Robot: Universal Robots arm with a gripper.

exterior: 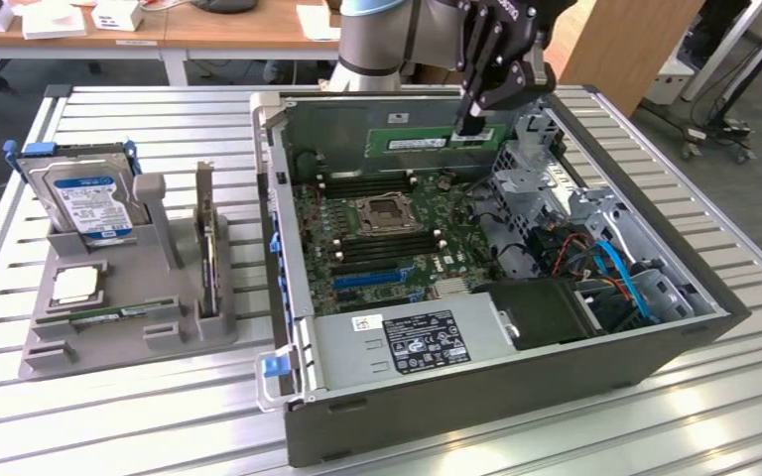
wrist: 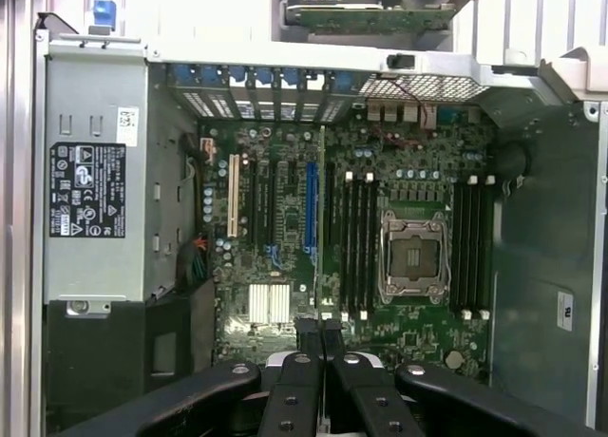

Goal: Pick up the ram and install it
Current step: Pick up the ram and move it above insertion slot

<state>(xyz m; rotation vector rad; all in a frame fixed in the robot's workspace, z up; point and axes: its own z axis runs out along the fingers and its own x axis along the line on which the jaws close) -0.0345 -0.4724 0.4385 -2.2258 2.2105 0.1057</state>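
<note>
Above the open computer case (exterior: 487,397), over its motherboard (exterior: 381,233): ram (exterior: 415,142) held level and on edge, pinched near one end in the clenched tool (exterior: 471,129). Beside the case, on the slatted surface (exterior: 37,407): grey holder (exterior: 130,322) with hard drive (exterior: 90,203).

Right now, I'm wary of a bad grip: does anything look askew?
The gripper holds the ram near one end, not mid-length; most of it juts toward the exterior view's left.
</note>
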